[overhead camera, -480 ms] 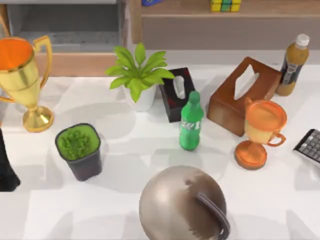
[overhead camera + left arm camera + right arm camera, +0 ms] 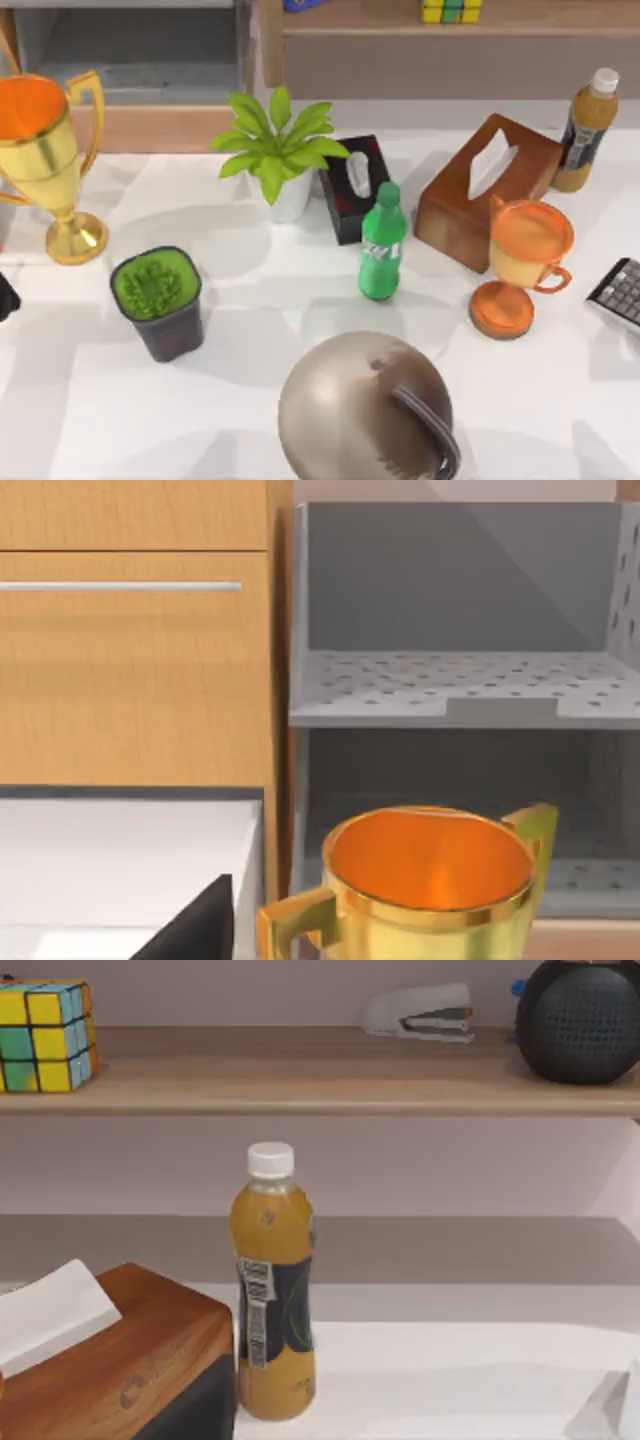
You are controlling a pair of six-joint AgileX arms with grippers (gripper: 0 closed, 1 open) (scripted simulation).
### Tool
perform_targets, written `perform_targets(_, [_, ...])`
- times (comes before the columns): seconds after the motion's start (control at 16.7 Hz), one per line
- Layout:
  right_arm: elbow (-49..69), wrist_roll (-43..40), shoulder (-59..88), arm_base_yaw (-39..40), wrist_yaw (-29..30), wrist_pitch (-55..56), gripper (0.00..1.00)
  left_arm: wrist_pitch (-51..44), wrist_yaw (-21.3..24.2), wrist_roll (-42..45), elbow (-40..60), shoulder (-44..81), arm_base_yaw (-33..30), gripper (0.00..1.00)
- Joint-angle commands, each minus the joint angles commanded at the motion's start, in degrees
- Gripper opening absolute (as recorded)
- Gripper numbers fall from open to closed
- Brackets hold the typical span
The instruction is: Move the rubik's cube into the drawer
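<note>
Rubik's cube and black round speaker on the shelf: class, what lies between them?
In the right wrist view, a grey stapler lies on the wooden shelf between the rubik's cube and the black speaker.

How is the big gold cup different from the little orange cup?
The gold cup is taller and shiny gold, standing at the table's left; the orange cup is shorter, with an orange base, standing at the right beside the tissue box. Both stand upright and are orange inside.
</note>
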Motion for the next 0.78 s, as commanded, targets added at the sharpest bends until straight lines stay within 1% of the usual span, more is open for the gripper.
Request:
perform_targets(0.12, [0.0, 0.0, 0.0, 0.0, 0.0, 0.0, 1.0, 3.08, -3.38, 0.39, 7.73, 8.84, -3.56, 1.0])
perform_targets(0.3, [0.0, 0.0, 0.0, 0.0, 0.0, 0.0, 1.0, 8.49, -9.36, 0.93, 21.29, 26.14, -10.11, 1.0])
perform_targets(0.78, [0.0, 0.0, 0.0, 0.0, 0.0, 0.0, 1.0, 23.34, -26.63, 1.46, 60.19, 83.0, -29.39, 1.0])
